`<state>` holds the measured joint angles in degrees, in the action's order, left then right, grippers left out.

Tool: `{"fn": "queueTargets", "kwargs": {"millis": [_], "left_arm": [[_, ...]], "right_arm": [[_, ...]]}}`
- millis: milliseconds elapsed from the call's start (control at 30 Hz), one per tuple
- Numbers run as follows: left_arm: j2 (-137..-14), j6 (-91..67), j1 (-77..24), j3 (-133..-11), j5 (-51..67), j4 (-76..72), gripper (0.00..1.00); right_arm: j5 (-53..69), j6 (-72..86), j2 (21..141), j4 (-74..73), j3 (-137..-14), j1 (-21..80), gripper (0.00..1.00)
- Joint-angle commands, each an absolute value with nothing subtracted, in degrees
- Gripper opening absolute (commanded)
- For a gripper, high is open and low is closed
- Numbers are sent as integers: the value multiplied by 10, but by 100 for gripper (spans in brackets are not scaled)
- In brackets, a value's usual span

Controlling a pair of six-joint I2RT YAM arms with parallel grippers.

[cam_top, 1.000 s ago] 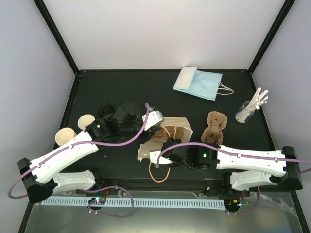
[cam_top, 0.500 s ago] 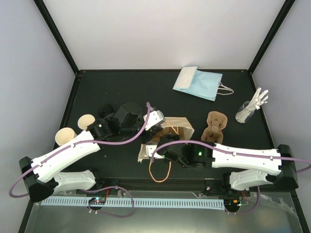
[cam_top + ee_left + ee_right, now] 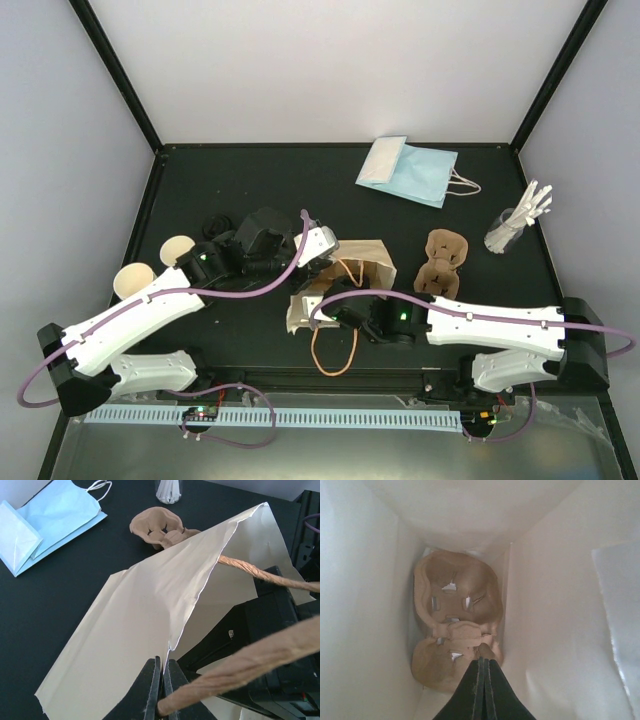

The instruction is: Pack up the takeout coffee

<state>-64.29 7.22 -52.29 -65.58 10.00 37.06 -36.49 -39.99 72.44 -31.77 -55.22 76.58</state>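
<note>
A tan paper bag [image 3: 368,262] lies mouth-open in the middle of the table. My left gripper [image 3: 162,682] is shut on the torn upper rim of the bag [image 3: 145,615], beside a twine handle [image 3: 250,660], and holds the mouth up. The right arm reaches into the mouth. In the right wrist view my right gripper [image 3: 484,661] is deep inside the bag, shut and empty above a brown pulp cup carrier [image 3: 452,605] resting at the bottom. The takeout coffee cups are at the left of the table.
A second pulp carrier [image 3: 443,262] sits right of the bag. A blue paper bag [image 3: 405,170] lies at the back, and a clear cup of white stirrers [image 3: 515,225] at the right. Lidless cream cups [image 3: 135,282] and black lids [image 3: 215,228] are at the left.
My right arm has pushed forward and left, carrying its gripper deeper into the bag's mouth. The bag has shifted slightly. The left gripper has stayed put on the rim.
</note>
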Motion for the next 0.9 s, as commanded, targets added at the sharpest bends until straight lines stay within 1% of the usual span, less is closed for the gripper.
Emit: {"fn": "queueTargets", "kwargs": {"millis": [0, 333, 567, 867], "left_arm": [[-644, 89, -523, -688, 92, 388, 2], [-638, 99, -523, -686, 99, 401, 2], [-630, 102, -525, -684, 114, 401, 2], [-633, 107, -528, -682, 112, 409, 2]], "right_arm": [[-365, -396, 735, -317, -540, 764, 1], [-294, -338, 757, -364, -548, 729, 1], [-265, -331, 771, -358, -549, 716, 1], [-269, -295, 764, -357, -544, 684, 1]]}}
